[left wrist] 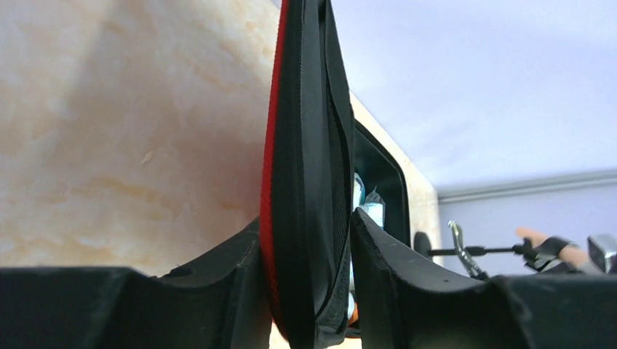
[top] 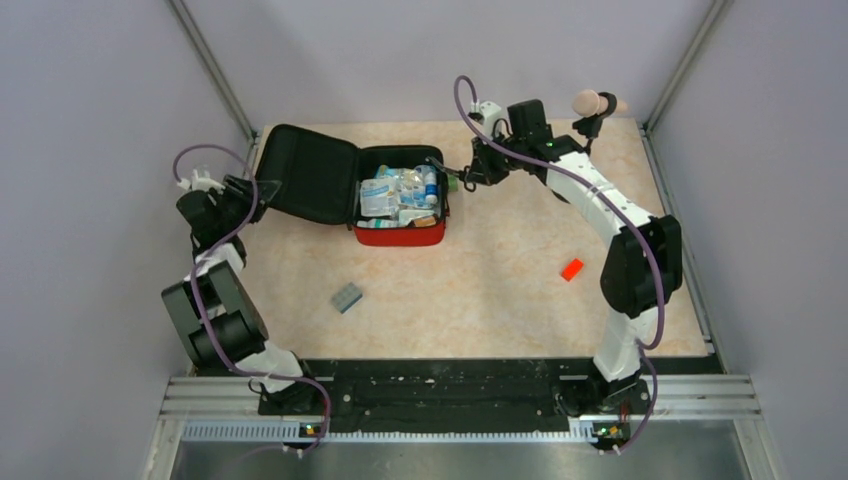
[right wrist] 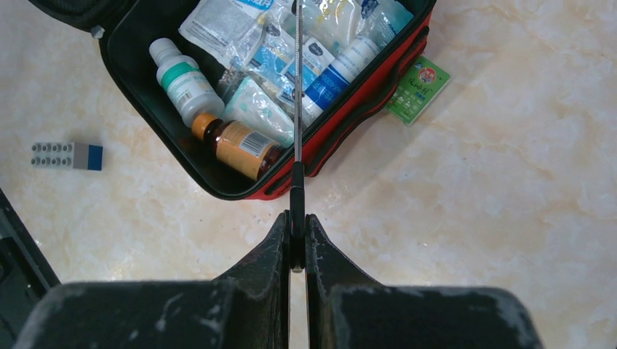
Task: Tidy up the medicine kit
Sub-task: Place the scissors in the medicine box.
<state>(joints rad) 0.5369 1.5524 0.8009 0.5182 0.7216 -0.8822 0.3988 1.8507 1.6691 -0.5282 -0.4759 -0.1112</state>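
Observation:
The medicine kit (top: 400, 237) is a red zip pouch lying open at the back of the table, its black-lined lid (top: 310, 185) raised to the left. My left gripper (top: 262, 190) is shut on the lid's edge; in the left wrist view the lid (left wrist: 305, 145) stands edge-on between the fingers (left wrist: 385, 254). My right gripper (top: 470, 175) is shut on the black handle of a thin metal tool (right wrist: 297, 87) that reaches over the kit's right wall (right wrist: 364, 94). Inside lie a white bottle (right wrist: 182, 80), a brown bottle (right wrist: 236, 145), a tube (right wrist: 342, 69) and sachets.
A green packet (right wrist: 417, 87) lies on the table just outside the kit's right side. A grey and blue brick (top: 346, 297) lies in front of the kit. A small orange-red block (top: 571, 269) lies at the right. Walls enclose the table on three sides.

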